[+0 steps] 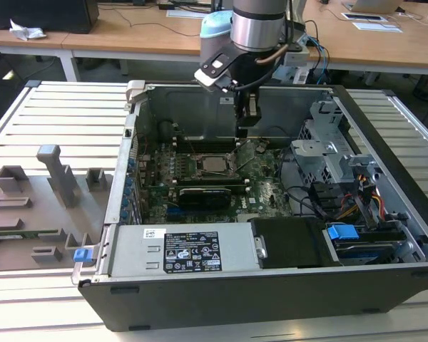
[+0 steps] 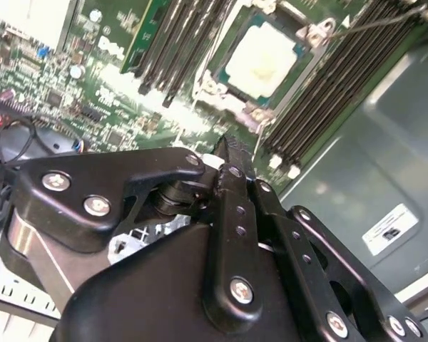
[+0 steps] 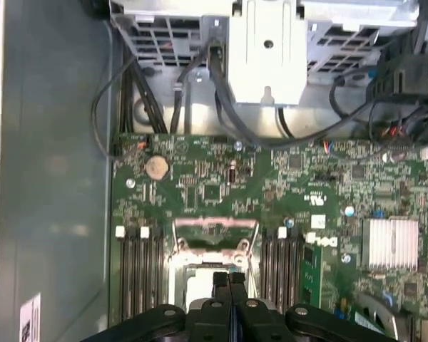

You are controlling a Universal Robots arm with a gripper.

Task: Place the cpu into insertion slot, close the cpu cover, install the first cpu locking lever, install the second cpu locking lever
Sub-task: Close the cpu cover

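Bright, even room light falls from above in the exterior view. The case (image 1: 271, 299) walls throw soft shade over the board (image 1: 264, 178), and the slatted table (image 1: 64, 121) looks pale, nearly washed out. In the second wrist view the cpu (image 2: 271, 60) glares to blank white and the board around it is soft and smeared. The gripper (image 2: 232, 146), close to the lens, is dark with small highlights on its screws (image 2: 241, 290). The first wrist view is dimmer and hazy, with a grey sheen on the case wall.
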